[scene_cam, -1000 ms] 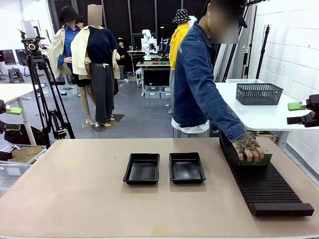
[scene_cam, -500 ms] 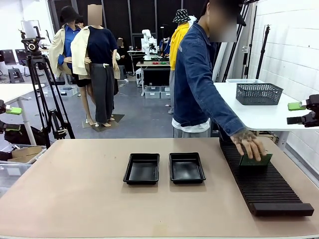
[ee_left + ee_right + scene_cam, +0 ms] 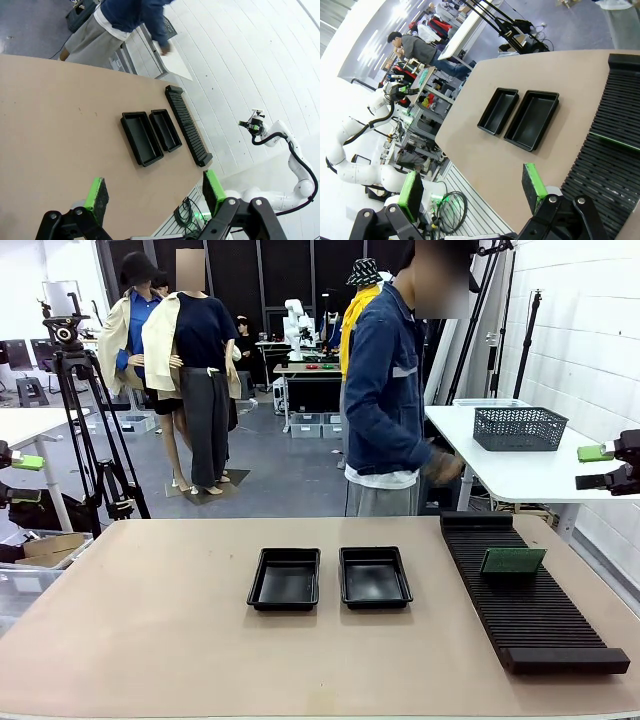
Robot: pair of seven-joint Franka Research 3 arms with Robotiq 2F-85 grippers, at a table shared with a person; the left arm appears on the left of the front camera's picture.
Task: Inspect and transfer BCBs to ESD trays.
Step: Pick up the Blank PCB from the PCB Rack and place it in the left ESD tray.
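One green BCB stands on edge in the long black slotted rack at the table's right; nobody touches it. Its green top edge also shows in the right wrist view. Two black ESD trays lie side by side at mid-table with nothing in them. My left gripper is open, high above the table's left end and far from the trays. Off the right end, my right gripper is open too, looking down on the trays and rack.
A person in a denim jacket stands upright at the far edge, one hand held at waist height. A dark mesh basket sits on a white table behind. A tripod stands at the back left.
The person's hand let go of the green board in the rack and drew back to the waist as the person straightened up. The board stays standing in the rack.
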